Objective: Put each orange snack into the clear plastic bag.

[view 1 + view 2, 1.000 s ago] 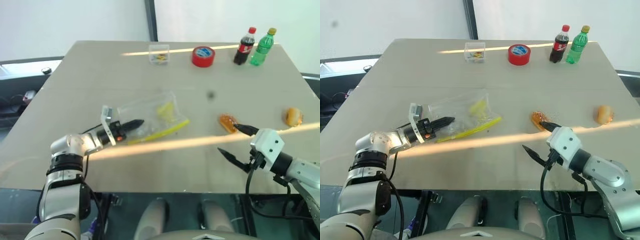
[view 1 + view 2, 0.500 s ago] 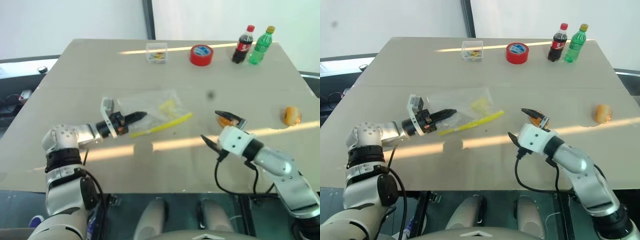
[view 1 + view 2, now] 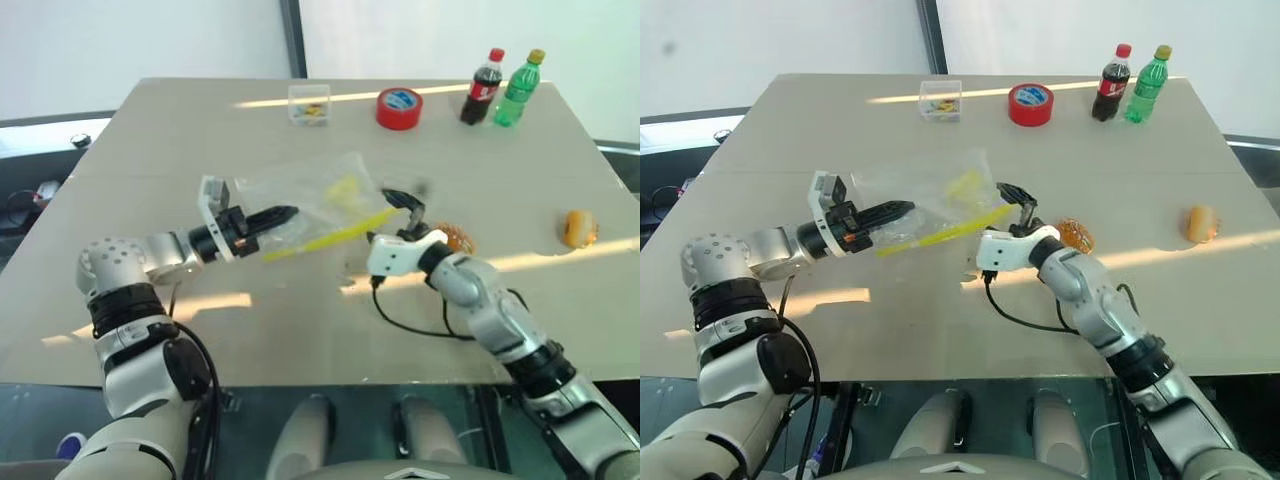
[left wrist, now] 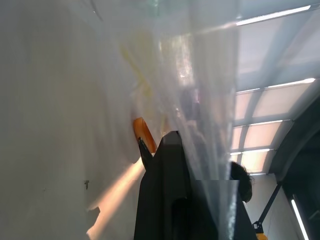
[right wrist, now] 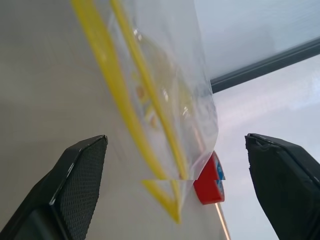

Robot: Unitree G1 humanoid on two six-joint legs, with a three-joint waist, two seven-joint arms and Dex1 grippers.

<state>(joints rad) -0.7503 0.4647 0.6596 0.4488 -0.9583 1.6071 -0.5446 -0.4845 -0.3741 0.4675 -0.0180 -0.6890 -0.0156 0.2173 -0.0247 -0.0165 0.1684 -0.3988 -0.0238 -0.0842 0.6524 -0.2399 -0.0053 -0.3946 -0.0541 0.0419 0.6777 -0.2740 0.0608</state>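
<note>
The clear plastic bag (image 3: pixel 318 192) hangs lifted off the table, and my left gripper (image 3: pixel 284 213) is shut on its near-left edge. Its yellow seal strip (image 3: pixel 338 232) slants toward my right gripper (image 3: pixel 1002 214), which stands wide open at the bag's right end, the strip (image 5: pixel 131 125) showing between its fingers (image 5: pixel 82 172). One orange snack (image 3: pixel 458 240) lies on the table just right of that wrist. The other orange snack (image 3: pixel 582 228) rests far right. In the left wrist view the black fingers (image 4: pixel 167 165) pinch the bag film.
Along the table's far edge stand a small clear box (image 3: pixel 309 103), a red tape roll (image 3: pixel 399 107), a cola bottle (image 3: pixel 478 86) and a green bottle (image 3: pixel 518 88). Bare tabletop (image 3: pixel 250 330) lies near the front edge.
My left gripper has raised the bag's edge off the table. My right gripper has swung left and forward past the nearer snack to the bag's seal strip, rolling as it went.
</note>
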